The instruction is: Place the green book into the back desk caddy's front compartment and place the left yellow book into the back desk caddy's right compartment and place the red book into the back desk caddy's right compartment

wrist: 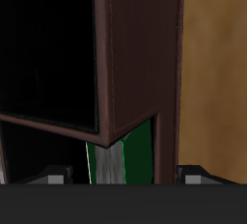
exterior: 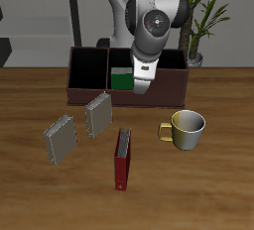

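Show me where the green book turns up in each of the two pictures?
Exterior view: the green book is at the back desk caddy, in its middle section, under the arm.
Wrist view: the book stands close up, against a dark caddy wall.
Shared landmark: the maroon-brown caddy itself.

Office: wooden desk (exterior: 218, 189), potted plant (exterior: 201, 16)

Worktop (exterior: 223, 189) looked like warm brown wood, grain visible, satin finish. Back desk caddy (exterior: 89, 97) had smooth maroon-brown walls, matt, faint sheen along the edges in the wrist view. Green book (exterior: 121, 78) showed a glossy, plain cover. Red book (exterior: 122, 160) was smooth, slightly shiny. Two grey-tan books (exterior: 60, 139) appeared dull, paper-like. Mug (exterior: 186, 128) looked glazed, olive-cream ceramic. Robot arm (exterior: 149, 21) shell was glossy white plastic.
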You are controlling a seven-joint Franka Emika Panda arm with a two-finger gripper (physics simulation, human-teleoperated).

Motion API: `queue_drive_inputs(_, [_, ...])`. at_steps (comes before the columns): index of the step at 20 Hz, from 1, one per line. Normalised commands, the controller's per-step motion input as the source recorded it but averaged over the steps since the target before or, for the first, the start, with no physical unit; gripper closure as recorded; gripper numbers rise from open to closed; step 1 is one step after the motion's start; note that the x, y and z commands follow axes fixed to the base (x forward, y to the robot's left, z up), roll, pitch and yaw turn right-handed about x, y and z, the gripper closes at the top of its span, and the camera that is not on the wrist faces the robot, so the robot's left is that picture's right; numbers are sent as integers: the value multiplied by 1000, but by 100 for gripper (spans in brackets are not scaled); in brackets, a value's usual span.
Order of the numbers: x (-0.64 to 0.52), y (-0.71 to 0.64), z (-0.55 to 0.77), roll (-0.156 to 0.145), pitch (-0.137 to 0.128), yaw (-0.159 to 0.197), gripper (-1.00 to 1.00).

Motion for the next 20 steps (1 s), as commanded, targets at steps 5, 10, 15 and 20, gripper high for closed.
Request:
queue_drive_inputs(5, [10, -12, 254, 33, -45, -124, -100])
queue_drive_inputs(10, [-2, -53, 444, 33, -92, -206, -100])
queue_drive_inputs(15, [26, -226, 482, 9, -125, -304, -100])
queue_drive_inputs(20, [115, -304, 302, -42, -146, -304, -100])
